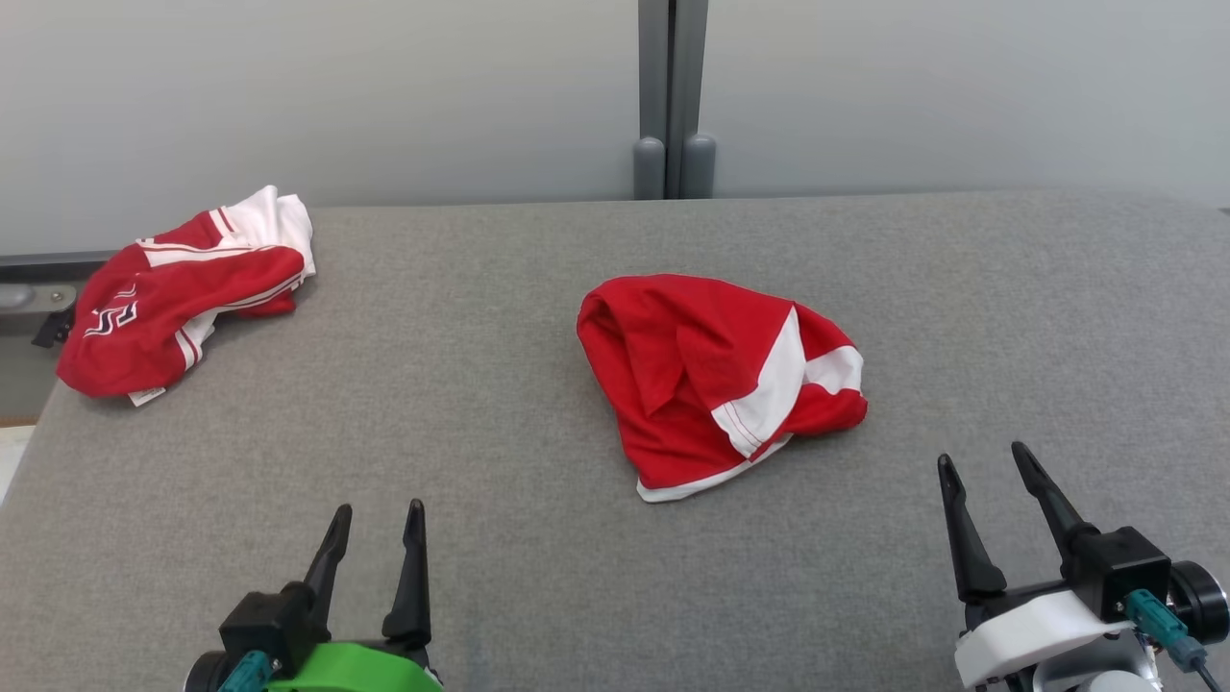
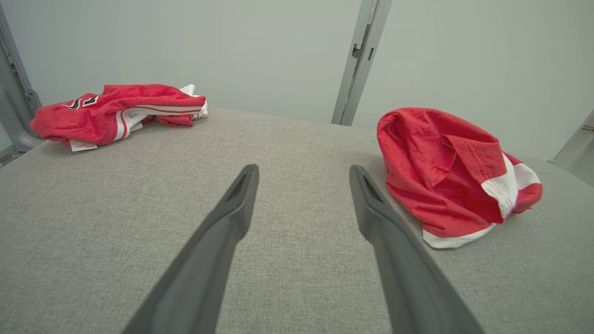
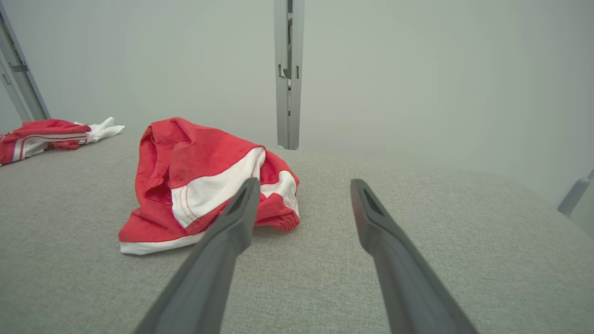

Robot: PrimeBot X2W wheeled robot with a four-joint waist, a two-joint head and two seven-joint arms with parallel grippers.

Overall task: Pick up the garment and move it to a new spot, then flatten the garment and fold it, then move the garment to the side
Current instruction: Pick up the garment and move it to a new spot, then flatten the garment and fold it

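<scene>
Currently the crumpled red garment [image 1: 716, 380] lies in a loose heap at the centre of the head view, on the grey fabric tabletop [image 1: 480, 452]. White panels with red stitching cross its right half and a white hem runs along its lower edge. Left gripper [image 1: 378, 507] sits at lower left, green-bodied, fingers spread wide, nothing between them, well apart from the heap. Right gripper [image 1: 982, 455] sits at lower right, white-bodied, jaws equally wide and empty, near the garment's lower right corner but not touching it. Left wrist view: own gripper [image 2: 304, 169] open over bare cloth, garment [image 2: 445, 171] at right of frame, just beside the right-hand finger. Right wrist view: own gripper [image 3: 304, 182] open, garment [image 3: 195, 176] at left centre, the left-hand finger overlapping its edge in the frame; contact cannot be judged. A second red garment [image 1: 183, 298], white-striped with a black-and-white mark, is bunched at upper left by the table's corner, seen also in the wrist views [image 2: 116, 111] [image 3: 41, 134]. A grey post [image 1: 673, 96] stands against the pale wall at top centre.
</scene>
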